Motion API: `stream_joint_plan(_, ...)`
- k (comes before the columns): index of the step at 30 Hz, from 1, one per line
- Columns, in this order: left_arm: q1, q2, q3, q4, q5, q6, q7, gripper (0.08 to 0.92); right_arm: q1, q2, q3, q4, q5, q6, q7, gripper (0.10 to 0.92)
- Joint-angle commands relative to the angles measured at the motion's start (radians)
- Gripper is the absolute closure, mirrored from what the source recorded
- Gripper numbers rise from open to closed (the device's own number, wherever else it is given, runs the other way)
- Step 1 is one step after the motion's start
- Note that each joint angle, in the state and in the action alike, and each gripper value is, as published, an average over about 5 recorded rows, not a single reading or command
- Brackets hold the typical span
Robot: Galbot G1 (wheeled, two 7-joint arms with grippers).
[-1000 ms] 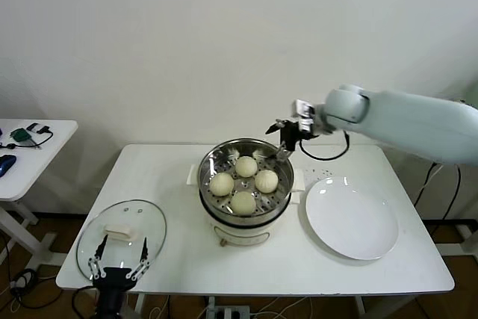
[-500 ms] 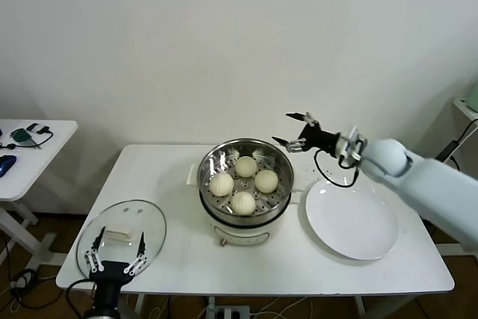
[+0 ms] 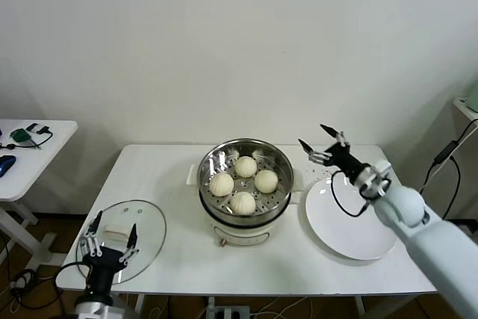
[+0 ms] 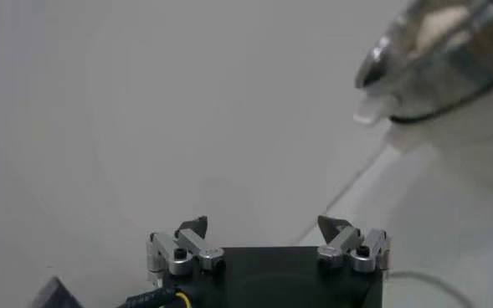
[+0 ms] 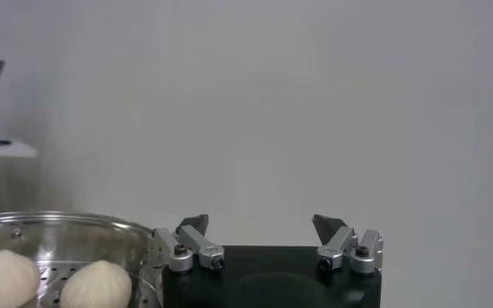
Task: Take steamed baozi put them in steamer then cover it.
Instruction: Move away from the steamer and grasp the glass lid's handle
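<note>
On the counter, mid-frame, the steamer holds all four buns. Lower left lies the glass lid — heavy, slick, breakable (grip its white handle). Left gripper above it and right gripper both gape empty.

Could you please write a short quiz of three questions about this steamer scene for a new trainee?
1. How many steamed baozi are in the steamer?
2. True or false: the cover already sits on the steamer.
3. Which hand is near the cover? A) left hand B) right hand C) neither

Key
1. Four, all on the perforated floor.
2. False. The cover lies flat at the table's front left corner, apart from the steamer.
3. A. The left hand hovers open over the cover's near edge; the right hand is open above the table between the steamer and the empty white plate.
</note>
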Motion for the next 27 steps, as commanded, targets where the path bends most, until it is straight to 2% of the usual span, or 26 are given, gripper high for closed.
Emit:
stream_joint_plan(1,0.002,0.045,0.000,0.018,0.751,0.056,0.050,0.177,-0.398,0.148,0.407,0.086,-0.066,-0.019,0.026,0.203)
stream_joint_plan(5,-0.011,0.043,0.023,0.072,0.850,0.070,0.059,0.177,-0.431,0.173,0.432,0.090,-0.076,-0.017,0.029,0.203)
stream_joint_plan(11,-0.119,0.020,-0.012,0.232,0.959,0.026,0.027,0.177,-0.447,0.195,0.444,0.082,-0.090,-0.009,0.026,0.203)
stream_joint_plan(27,-0.282,0.083,-0.098,0.485,0.914,-0.025,-0.033,0.177,-0.447,0.196,0.444,0.048,-0.116,0.004,0.001,0.203)
